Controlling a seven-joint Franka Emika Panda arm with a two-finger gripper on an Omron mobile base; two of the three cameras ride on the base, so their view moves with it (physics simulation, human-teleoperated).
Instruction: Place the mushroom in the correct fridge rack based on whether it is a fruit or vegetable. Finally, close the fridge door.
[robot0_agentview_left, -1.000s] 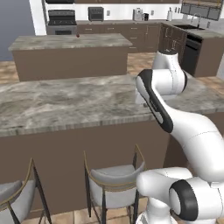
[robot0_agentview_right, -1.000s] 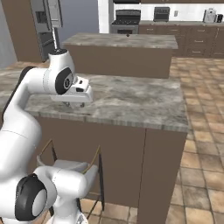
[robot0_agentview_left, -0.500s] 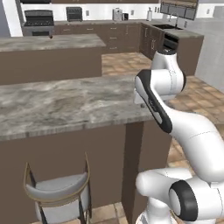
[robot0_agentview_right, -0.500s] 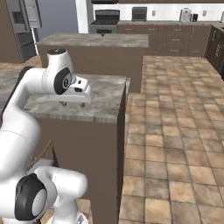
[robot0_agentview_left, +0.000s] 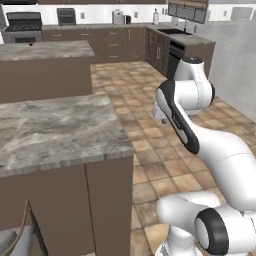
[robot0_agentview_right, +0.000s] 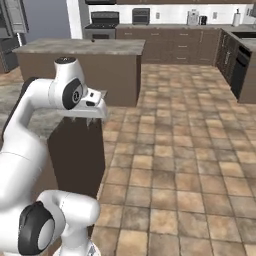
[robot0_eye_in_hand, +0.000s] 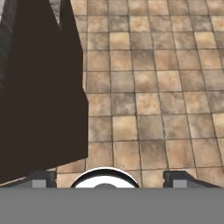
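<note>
Both base views look forward over the arm, from behind-left and behind-right, sharing the near island's (robot0_agentview_left: 55, 130) corner and tiled floor (robot0_agentview_right: 190, 150). The hand view looks steeply down, close to that island's dark side (robot0_eye_in_hand: 39, 100).

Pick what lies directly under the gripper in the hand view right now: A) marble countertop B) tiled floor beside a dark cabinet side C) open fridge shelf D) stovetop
B: the hand view looks down on brown tiled floor with the dark cabinet side of the island at its left; the gripper has its fingertips set wide apart with nothing between them.
</note>
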